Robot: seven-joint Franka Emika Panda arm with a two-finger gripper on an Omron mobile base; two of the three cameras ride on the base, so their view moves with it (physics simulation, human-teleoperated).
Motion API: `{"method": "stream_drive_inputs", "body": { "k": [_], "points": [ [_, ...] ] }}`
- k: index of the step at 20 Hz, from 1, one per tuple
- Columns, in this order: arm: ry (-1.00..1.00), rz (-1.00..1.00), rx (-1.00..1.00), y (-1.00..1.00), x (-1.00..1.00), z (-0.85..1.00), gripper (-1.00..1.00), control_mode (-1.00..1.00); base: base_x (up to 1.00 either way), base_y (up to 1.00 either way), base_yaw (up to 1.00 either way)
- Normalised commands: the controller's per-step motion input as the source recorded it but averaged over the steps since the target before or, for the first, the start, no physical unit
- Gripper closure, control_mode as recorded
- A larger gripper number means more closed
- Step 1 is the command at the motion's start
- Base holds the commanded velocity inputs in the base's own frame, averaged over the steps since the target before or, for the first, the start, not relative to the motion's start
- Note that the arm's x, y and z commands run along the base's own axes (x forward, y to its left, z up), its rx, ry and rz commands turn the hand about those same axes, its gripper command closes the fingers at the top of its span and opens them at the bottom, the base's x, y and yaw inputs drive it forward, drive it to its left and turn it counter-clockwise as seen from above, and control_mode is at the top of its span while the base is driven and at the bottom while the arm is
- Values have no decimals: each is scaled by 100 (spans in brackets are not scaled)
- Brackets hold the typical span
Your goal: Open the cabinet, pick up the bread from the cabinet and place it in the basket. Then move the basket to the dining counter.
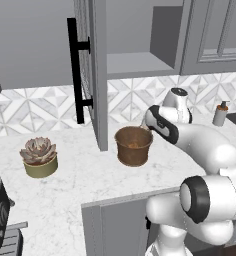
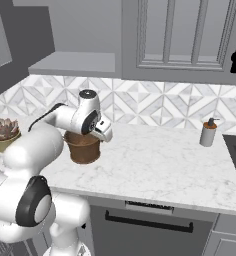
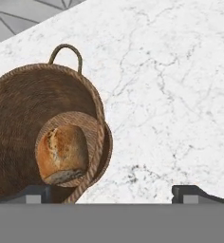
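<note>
No legible text, label, brand, number or sign appears on any surface in the three views.

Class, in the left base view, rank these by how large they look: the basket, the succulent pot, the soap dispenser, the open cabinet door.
1. cabinet door
2. basket
3. succulent pot, close to the basket in size, and nearer the camera, so unsure
4. soap dispenser, smallest and farthest
</note>
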Motion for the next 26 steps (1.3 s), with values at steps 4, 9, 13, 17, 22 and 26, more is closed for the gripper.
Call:
{"method": "stream_drive_inputs", "body": {
  "k": [4,9,13,17,22,26],
  "points": [
    [3,11,9,0,2,-15,-100,-100,0,0,0],
    [0,6,9,0,11,-27,-100,-100,0,0,0],
    [0,1,2,8,24,-28,-100,-100,0,0,0],
    [0,0,0,18,24,-27,-100,-100,0,0,0],
    [0,0,3,3,5,-34,-100,-100,0,0,0],
    [0,0,3,10,0,-45,-100,-100,0,0,0]
  ]
}}
